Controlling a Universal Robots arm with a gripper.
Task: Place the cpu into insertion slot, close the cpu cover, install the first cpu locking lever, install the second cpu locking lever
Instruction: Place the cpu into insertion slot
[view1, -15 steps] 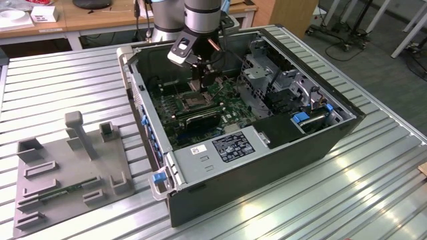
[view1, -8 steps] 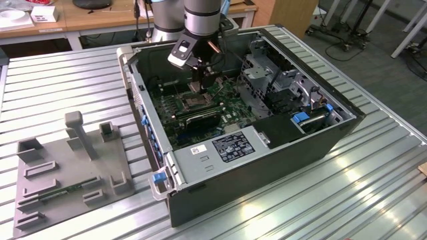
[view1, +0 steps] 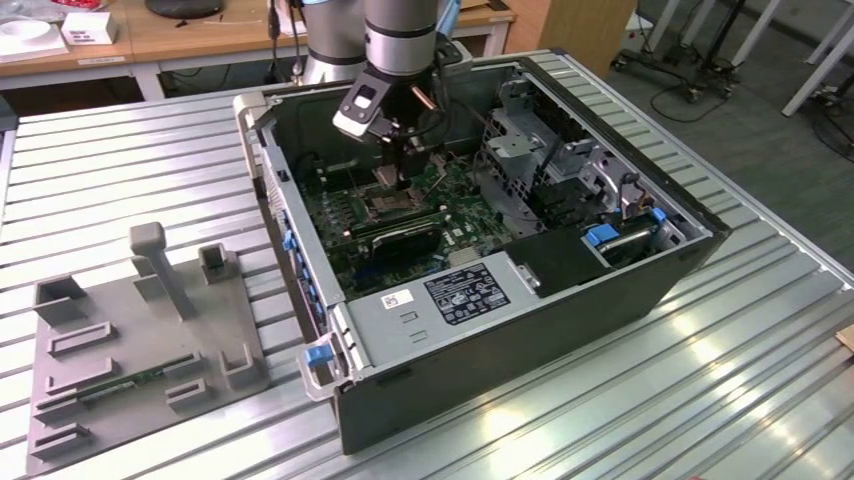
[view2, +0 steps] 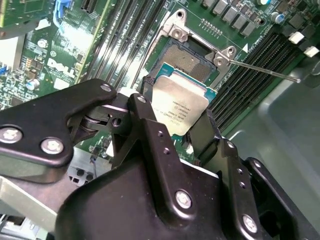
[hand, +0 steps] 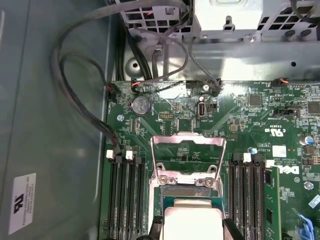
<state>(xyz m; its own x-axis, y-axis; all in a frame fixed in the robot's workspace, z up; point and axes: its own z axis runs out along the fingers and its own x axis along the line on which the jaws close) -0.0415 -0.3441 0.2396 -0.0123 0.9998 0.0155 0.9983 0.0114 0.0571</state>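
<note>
Black label (view1: 467, 292) on the metal bracket, near side of the computer case (view1: 561, 350): print too small to read. White sticker (hand: 22, 202) on the case wall: likewise. cpu (view2: 180, 105) top: fine engraved lines, illegible. Motherboard (hand: 260, 115): white silkscreened logo (view2: 62, 67) and tiny component markings.

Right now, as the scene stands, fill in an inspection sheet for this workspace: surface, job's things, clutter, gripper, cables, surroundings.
Surface: ribbed metal table carrying an open computer case.
Job's things: cpu held over the insertion slot, not seated; cpu cover raised open; a locking lever swung out to the side.
Clutter: grey fixture tray on the table, at the exterior view's left of the case.
Gripper: gripper inside the case, shut on the cpu.
Cables: grey cables loop along the case wall beside the motherboard.
Surroundings: wooden desks behind the table.
</note>
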